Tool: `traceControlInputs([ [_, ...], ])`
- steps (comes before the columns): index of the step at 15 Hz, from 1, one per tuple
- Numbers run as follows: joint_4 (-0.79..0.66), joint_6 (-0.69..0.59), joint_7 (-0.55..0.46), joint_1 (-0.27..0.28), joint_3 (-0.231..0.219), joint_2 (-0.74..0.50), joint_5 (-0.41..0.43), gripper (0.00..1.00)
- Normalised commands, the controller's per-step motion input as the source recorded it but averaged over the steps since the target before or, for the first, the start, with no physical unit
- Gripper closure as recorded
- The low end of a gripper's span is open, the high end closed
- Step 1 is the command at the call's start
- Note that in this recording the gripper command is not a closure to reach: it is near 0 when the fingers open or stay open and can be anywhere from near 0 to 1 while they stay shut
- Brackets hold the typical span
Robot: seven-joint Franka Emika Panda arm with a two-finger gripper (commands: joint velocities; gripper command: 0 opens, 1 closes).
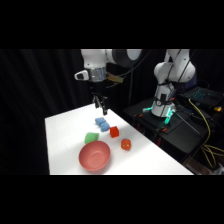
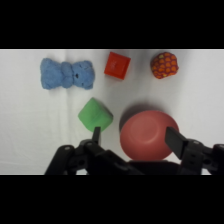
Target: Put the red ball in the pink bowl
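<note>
The red ball (image 1: 125, 144) (image 2: 164, 65) is small, mottled red-orange, and lies on the white table to the right of the pink bowl (image 1: 94, 156) (image 2: 148, 136). The bowl is wide and salmon pink and sits near the table's front edge. My gripper (image 1: 101, 106) (image 2: 134, 135) hangs high above the table's nearer part, over the green block and the bowl's edge, well apart from ball and bowl. In the wrist view its two black fingers stand wide apart with nothing between them, so it is open.
A blue bow-shaped soft object (image 1: 102, 124) (image 2: 67, 74), a red-orange cube (image 1: 114, 132) (image 2: 117, 65) and a green block (image 1: 91, 137) (image 2: 95, 113) lie behind the bowl. The arm's base (image 1: 162, 105) and cables stand at the right, beyond the table's edge.
</note>
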Motion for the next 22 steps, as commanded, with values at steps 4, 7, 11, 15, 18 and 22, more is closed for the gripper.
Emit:
traceControlInputs([
  [4,-0.03,0.02,0.06,0.011,0.037,-0.04,-0.020,0.00],
  [7,-0.18,0.13,0.16,0.063,0.068,-0.17,-0.057,0.00],
  [11,-0.34,0.26,0.20,0.075,0.067,-0.26,-0.053,0.00],
  [15,-0.42,0.36,0.19,0.062,0.053,-0.27,0.026,0.00],
  [18,-0.40,0.43,0.18,0.064,0.055,-0.20,0.065,0.00],
  [22,-0.34,0.43,0.21,0.077,0.060,-0.09,0.001,0.00],
])
